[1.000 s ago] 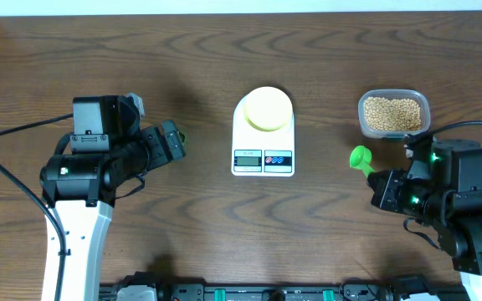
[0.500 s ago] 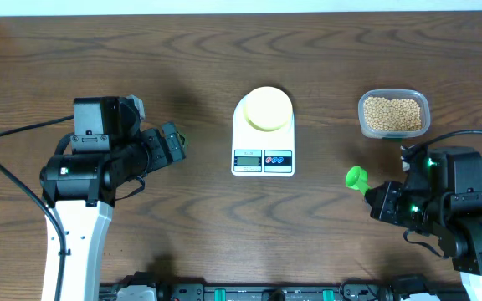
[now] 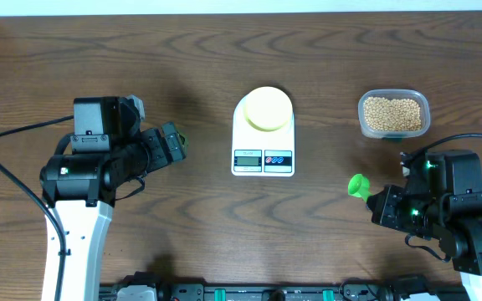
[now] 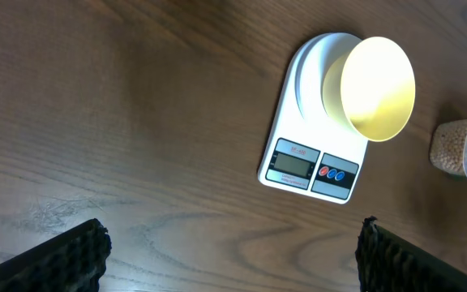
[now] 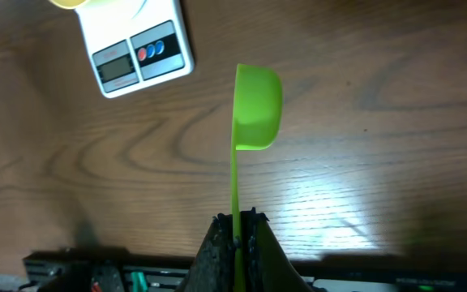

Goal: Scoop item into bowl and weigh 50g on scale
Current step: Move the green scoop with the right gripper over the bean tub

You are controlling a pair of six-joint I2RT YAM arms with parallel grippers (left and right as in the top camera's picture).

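1. Right tool (image 5: 235, 231): clenched on green scoop (image 5: 256, 105); drawn back from the tub (image 3: 426, 104).
2. Beans (image 3: 393, 114): kept in tub; bowl (image 3: 267, 109) on scale (image 3: 263, 160) unfilled; scooping judged pending.
3. Left tool (image 3: 174, 144): released, unmoved.

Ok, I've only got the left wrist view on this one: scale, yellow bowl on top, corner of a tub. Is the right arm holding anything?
Observer: Yes, the right gripper is shut on the handle of a green scoop.
Operator: Where's the scoop?
Observer: Overhead shows it right of the scale, nearer the robot than the tub, over neither.
Operator: Beans in the tub?
Observer: Yes, beans cover its bottom.
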